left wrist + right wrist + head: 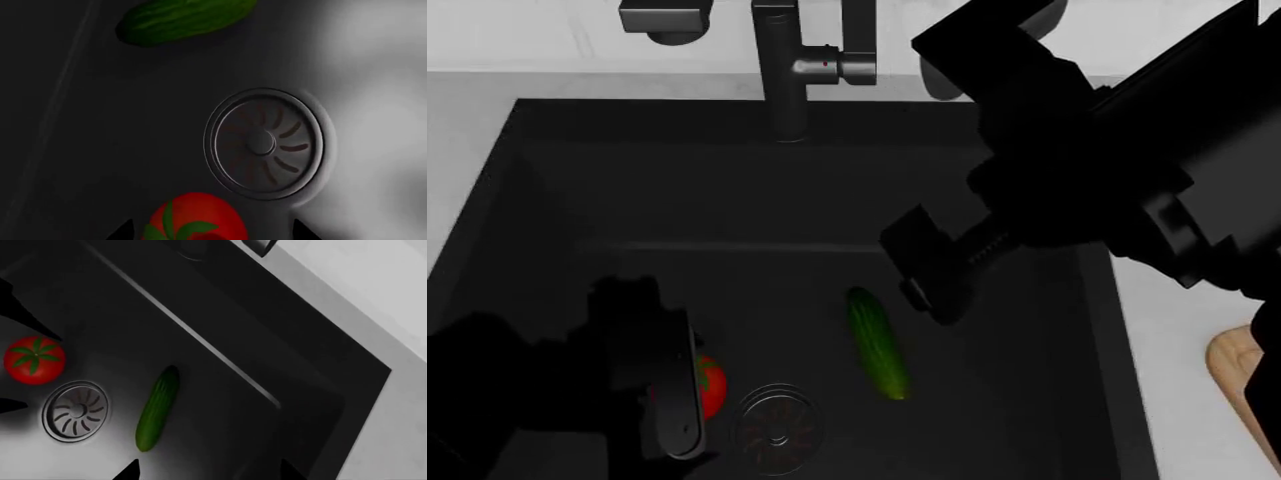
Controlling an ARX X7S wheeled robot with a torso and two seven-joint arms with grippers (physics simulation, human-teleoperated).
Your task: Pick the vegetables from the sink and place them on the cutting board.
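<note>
Down in the black sink (547, 230), a red tomato (197, 217) with a green stem top rests on the floor beside the round metal drain (263, 144). My left gripper (212, 234) is open, one fingertip on each side of the tomato and not touching it. The dark-green cucumber (878, 342) lies on the sink floor right of the drain. My right gripper (208, 472) hovers open beside the cucumber, holding nothing. A corner of the wooden cutting board (1234, 368) shows on the counter at the far right.
A dark grey faucet (794, 65) stands at the back rim of the sink. Light grey countertop (1188, 330) surrounds the basin. In the head view my left arm hides part of the tomato and the sink's left floor.
</note>
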